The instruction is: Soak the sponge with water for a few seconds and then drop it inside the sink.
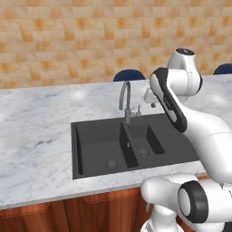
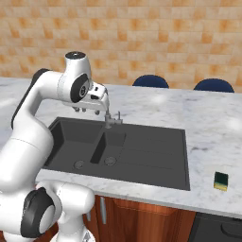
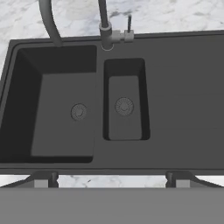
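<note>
Two small dark fingertips (image 3: 41, 178) are seen at the bottom of the hand view, one at each side and far apart, so the jaws are held wide open with nothing between them. Only the very tips can be seen; the rest of each finger is cut off at the bottom.

Below the gripper (image 3: 109, 179) lies the black sink (image 3: 183, 87), looked at from above. Its long side runs across the hand view from left to right. The wide basin (image 3: 57, 109) is on the left and the narrow basin (image 3: 126, 103) is in the middle, each with a round grey drain. A flat black part is seen at the right. The left edge of the wide basin is cut off by the side of the picture.

At the back rim stands the grey faucet (image 3: 105, 30), with a small lever (image 3: 128, 27) just beside it. Its top is cut off in the hand view. In the left base view its curved spout (image 1: 125, 93) is bent over toward the wide basin.

In the right base view the gripper (image 2: 93, 106) is held up over the sink, near the faucet, and its fingers are hard to make out there.

On the marble counter (image 2: 208, 127), well apart from the gripper, the sponge (image 2: 220, 180) is lying flat, to the right of the sink and close to the front edge. Dark green is seen on top and pale yellow along its near side. It is too small for its long side to be told.
</note>
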Tool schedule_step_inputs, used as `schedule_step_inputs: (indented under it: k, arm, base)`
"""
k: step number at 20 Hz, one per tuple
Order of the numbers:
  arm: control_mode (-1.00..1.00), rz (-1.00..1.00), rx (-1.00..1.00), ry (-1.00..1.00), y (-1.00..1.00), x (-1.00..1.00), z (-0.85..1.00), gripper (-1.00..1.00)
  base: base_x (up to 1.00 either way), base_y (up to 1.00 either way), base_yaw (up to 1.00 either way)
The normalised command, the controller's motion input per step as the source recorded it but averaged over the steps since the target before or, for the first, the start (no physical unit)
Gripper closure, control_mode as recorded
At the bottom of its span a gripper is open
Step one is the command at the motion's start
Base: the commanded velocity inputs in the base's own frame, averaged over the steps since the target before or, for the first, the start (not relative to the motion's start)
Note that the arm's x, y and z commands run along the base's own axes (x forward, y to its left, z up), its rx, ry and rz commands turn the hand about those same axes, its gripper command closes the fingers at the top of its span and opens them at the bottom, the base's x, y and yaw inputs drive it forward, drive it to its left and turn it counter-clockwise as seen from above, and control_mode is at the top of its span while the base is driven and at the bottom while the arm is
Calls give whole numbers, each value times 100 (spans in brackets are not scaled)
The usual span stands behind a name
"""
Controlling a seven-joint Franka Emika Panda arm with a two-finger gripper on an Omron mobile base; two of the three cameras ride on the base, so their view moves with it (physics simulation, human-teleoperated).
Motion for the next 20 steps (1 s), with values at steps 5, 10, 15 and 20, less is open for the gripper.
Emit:
schedule_step_inputs:
  k: [5,10,15,20]
  arm:
    - [-100,0,0,0,0,0,0,-100]
    - [-100,-1,0,0,-1,0,0,-100]
    - [-100,0,0,-6,-26,1,0,-100]
    - [-100,4,1,-17,-3,0,-1,-100]
  base:
    - [0,0,0]
    - [0,0,0]
    - [0,0,0]
    - [0,0,0]
